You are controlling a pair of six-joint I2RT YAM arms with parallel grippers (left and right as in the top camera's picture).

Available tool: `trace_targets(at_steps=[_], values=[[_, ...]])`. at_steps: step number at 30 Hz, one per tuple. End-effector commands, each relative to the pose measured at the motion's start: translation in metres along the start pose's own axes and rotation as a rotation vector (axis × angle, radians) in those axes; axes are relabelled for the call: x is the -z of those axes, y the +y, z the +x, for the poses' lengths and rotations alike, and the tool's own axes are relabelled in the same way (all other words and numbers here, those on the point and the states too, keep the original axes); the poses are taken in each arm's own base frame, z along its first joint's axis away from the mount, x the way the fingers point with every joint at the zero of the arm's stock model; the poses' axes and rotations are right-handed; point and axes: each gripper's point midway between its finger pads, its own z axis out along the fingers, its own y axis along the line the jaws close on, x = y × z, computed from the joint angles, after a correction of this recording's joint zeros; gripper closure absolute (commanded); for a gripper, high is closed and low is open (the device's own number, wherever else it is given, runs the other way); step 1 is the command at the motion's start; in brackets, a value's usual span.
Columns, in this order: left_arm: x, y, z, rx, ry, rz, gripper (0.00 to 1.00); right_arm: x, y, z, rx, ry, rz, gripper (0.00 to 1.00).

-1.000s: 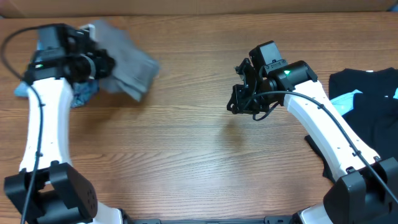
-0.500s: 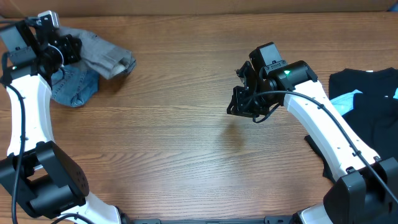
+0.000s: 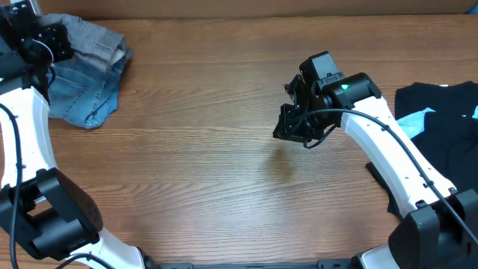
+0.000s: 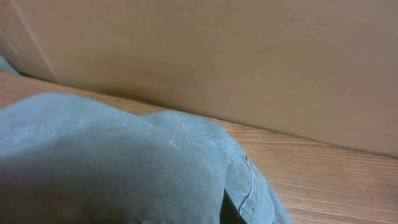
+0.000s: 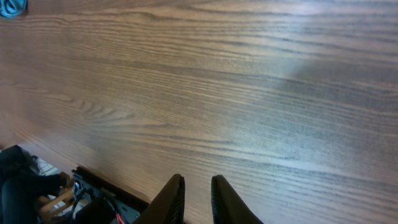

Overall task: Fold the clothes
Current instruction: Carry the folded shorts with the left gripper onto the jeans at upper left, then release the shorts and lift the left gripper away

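- The table [image 3: 209,187] is bare wood across its middle; all cloth sits at its two ends.
- The black garments [image 3: 441,119] lie in a loose heap far to the right of the light-blue denim shorts [image 3: 82,97], at the table's opposite end, unfolded as far as the overhead view shows.
- The grey-khaki shorts [image 3: 93,37] sit bunched on the far edge of the denim shorts, touching and partly overlapping them.
- The left gripper [image 3: 60,46] is at the far left corner of the denim shorts, clenched, apparently on a fold of the grey-khaki cloth.
- The right gripper [image 3: 287,131] hangs well to the right of the denim shorts over bare wood, released and empty, its jaws only a slit apart.
- Step in hand, as I judge it: setting the grey-khaki shorts aside on the denim pair as a done stack.
- The next move calls for letting go without dragging the bundle open, then fetching a black garment to the middle.
- Only the overhead view shows both piles and both arms.
- The left wrist view alone shows the grey-khaki weave and a seam close up against a cardboard wall [image 4: 249,62]; its fingers are hidden there.
- The right wrist view alone shows the slim gap, with nothing in it.
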Motion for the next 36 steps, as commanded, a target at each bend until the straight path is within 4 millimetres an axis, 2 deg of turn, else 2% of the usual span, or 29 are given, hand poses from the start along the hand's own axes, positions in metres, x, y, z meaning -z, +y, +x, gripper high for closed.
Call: trace_targets(at_steps=[1, 4, 6, 9, 13, 14, 15, 16, 17, 21, 25, 26, 28, 29, 31, 36], values=[[-0.013, 0.014, 0.004, 0.01, 0.012, -0.021, 0.96, 0.01, 0.007, -0.002, 0.006, -0.021, -0.018, 0.82], [-0.019, 0.021, 0.024, 0.034, 0.075, -0.034, 0.95, 0.01, 0.006, 0.001, 0.0, -0.01, -0.014, 0.82], [-0.017, 0.028, 0.036, 0.054, 0.122, -0.063, 0.88, 0.01, 0.006, 0.001, -0.001, -0.008, -0.013, 0.82], [-0.001, 0.038, 0.053, 0.101, 0.208, -0.107, 0.67, 0.01, 0.006, 0.001, -0.001, -0.008, -0.013, 0.82], [0.038, 0.059, 0.067, 0.171, 0.326, -0.22, 0.52, 0.01, 0.006, 0.001, 0.0, -0.008, -0.012, 0.82], [0.049, 0.062, 0.067, 0.185, 0.348, -0.242, 0.44, 0.01, 0.006, 0.001, -0.001, -0.008, -0.012, 0.82], [0.063, 0.067, 0.065, 0.204, 0.362, -0.263, 0.12, 0.01, 0.006, 0.001, -0.001, -0.008, -0.012, 0.82], [0.072, 0.07, 0.063, 0.223, 0.365, -0.275, 0.0, 0.01, 0.006, 0.001, 0.0, -0.008, -0.012, 0.81], [0.085, 0.073, 0.058, 0.258, 0.361, -0.289, 0.0, 0.01, 0.006, 0.001, 0.0, -0.008, -0.012, 0.81], [0.115, 0.072, 0.037, 0.307, 0.307, -0.248, 0.0, 0.01, 0.006, 0.001, 0.0, -0.008, -0.012, 0.81], [0.117, 0.072, 0.035, 0.312, 0.297, -0.231, 0.0, 0.01, 0.006, 0.001, 0.002, -0.012, -0.013, 0.81], [0.113, 0.071, 0.039, 0.313, 0.309, -0.226, 0.05, 0.01, 0.006, 0.0, 0.003, -0.014, -0.014, 0.81], [0.101, 0.07, 0.051, 0.308, 0.345, -0.216, 0.32, 0.01, 0.007, -0.001, 0.005, -0.017, -0.016, 0.81], [0.092, 0.071, 0.06, 0.313, 0.373, -0.21, 0.55, 0.01, 0.007, -0.001, 0.004, -0.017, -0.016, 0.81], [0.074, 0.072, 0.079, 0.327, 0.428, -0.197, 0.94, 0.01, 0.007, -0.001, 0.004, -0.016, -0.016, 0.81], [0.027, 0.081, 0.138, 0.343, 0.581, -0.175, 0.96, 0.01, 0.006, 0.001, 0.001, -0.011, -0.014, 0.81]])
